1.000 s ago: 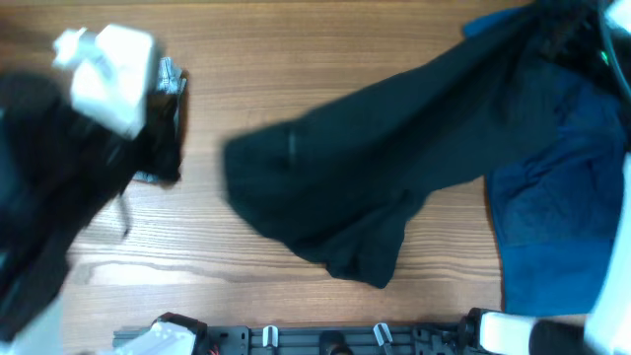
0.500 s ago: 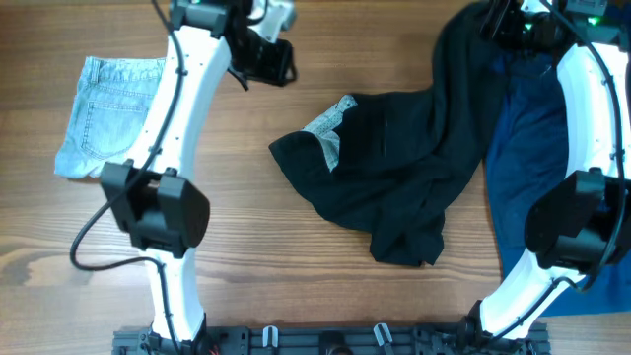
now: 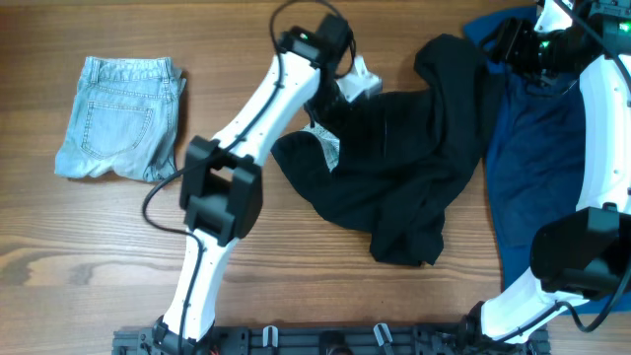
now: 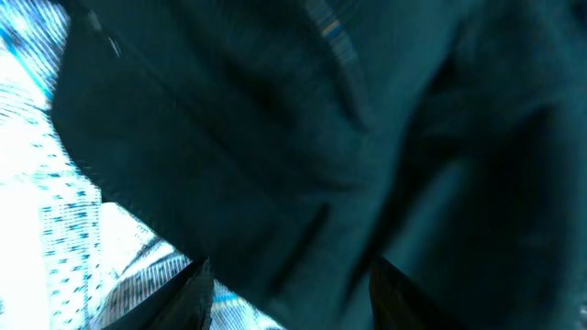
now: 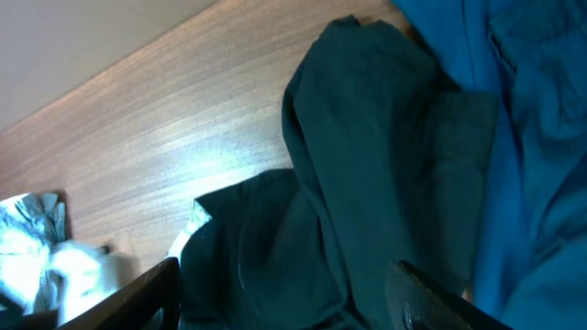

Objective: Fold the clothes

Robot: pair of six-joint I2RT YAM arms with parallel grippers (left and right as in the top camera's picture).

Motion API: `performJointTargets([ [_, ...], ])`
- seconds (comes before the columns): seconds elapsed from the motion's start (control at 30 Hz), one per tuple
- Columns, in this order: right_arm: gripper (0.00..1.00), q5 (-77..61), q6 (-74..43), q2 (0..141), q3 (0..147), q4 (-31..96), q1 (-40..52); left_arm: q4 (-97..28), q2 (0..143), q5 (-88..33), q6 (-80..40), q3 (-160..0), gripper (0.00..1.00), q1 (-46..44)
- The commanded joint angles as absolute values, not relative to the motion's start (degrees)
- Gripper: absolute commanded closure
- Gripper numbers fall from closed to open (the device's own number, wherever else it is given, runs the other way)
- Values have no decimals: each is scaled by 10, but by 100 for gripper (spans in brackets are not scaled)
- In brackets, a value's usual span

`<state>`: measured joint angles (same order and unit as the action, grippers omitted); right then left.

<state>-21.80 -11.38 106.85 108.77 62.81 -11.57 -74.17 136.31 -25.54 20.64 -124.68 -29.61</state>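
Black shorts [image 3: 394, 187] lie crumpled on the table [image 3: 99, 256].
Left gripper [image 4: 289, 289] close over them, right gripper [image 5: 286, 293] beside them; both fingers apart.

A large, near-black soft garment [image 4: 358, 137] filled almost the whole view. It was blurred and tinged teal, with creases and a seam running diagonally across it. Along the left edge and into the lower-left corner showed a pale white fabric patch [image 4: 64, 238], printed with small blue dots and fine stripes, and the dark cloth overlapped its edge. The left hand [image 4: 292, 298] sat at the bottom edge, its two dark fingertips [image 4: 194, 295] spread well apart, with dark cloth across the gap between them. Whether they touched the cloth could not be told.
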Motion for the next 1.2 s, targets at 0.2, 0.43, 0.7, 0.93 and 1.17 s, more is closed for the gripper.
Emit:
performJointTargets([
  [0.2,28,-216,-90,1058,1093,655,-116,-725,1386,-235,176,-1227,40,-300],
  [0.43,29,-221,-90,1058,1093,660,-116,-745,1373,-371,178,-1224,96,-291],
  [0.7,29,-221,-87,1058,1093,664,-116,-703,1188,-469,175,-1249,96,-122],
  [0.93,29,-221,-88,1058,1093,663,-116,-681,1181,-298,154,-1248,96,-65],
  [1.17,27,-213,-88,1059,1093,668,-116,-653,1226,-12,50,-1248,86,-48],
])
